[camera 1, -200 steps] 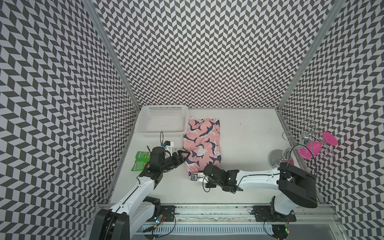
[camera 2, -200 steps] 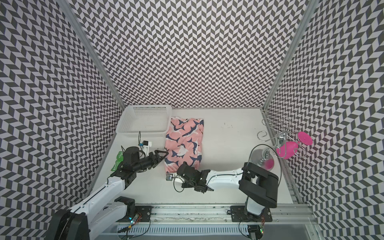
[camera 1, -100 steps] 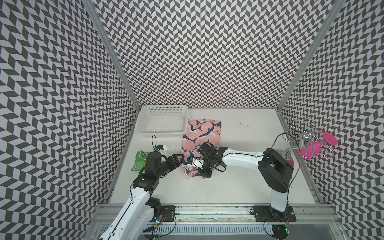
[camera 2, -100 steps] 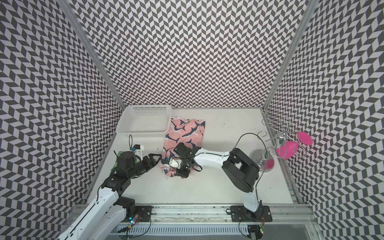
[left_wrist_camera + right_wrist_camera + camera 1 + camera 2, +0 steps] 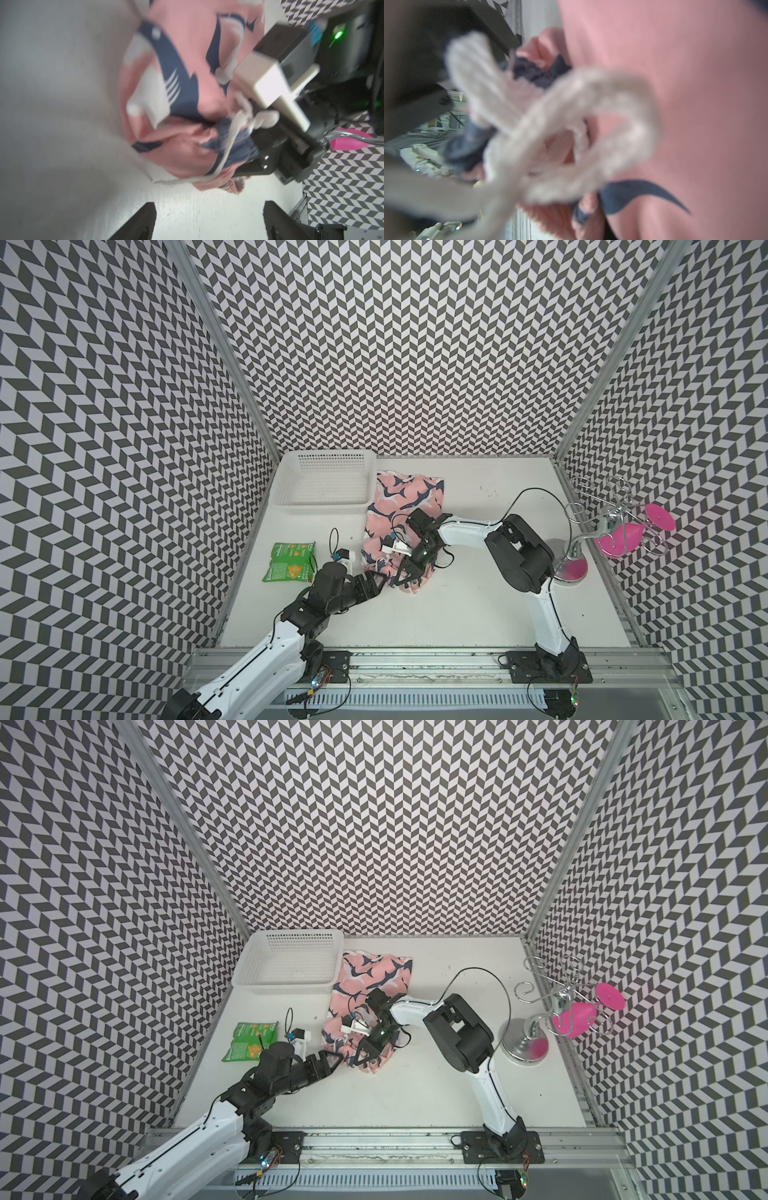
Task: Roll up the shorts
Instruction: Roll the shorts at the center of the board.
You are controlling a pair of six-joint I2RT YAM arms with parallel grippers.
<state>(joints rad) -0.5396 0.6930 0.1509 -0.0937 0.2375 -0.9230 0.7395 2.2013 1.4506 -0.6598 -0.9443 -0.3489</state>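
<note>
The pink shark-print shorts (image 5: 409,499) (image 5: 376,975) lie on the white table beside the basket, their far part flat. Their near end is bunched and lifted off the table. My right gripper (image 5: 401,577) (image 5: 362,1056) is shut on that gathered waistband, which the left wrist view shows clamped in the black jaws (image 5: 245,158). A white drawstring (image 5: 591,124) hangs loose in front of the right wrist camera, and pink fabric (image 5: 695,104) hides that gripper's jaws. My left gripper (image 5: 376,573) (image 5: 332,1058) (image 5: 209,220) is open and empty, just left of the bunched end.
A white perforated basket (image 5: 320,509) (image 5: 282,989) stands at the back left. A green packet (image 5: 291,562) (image 5: 249,1042) lies near the left wall. A metal stand (image 5: 575,549) (image 5: 528,1036) carrying pink cups (image 5: 619,537) stands at the right edge.
My right gripper stayed shut on the near end of the shorts and twisted it into a bunch. My left jaws opened wider and shifted slightly toward the front.
</note>
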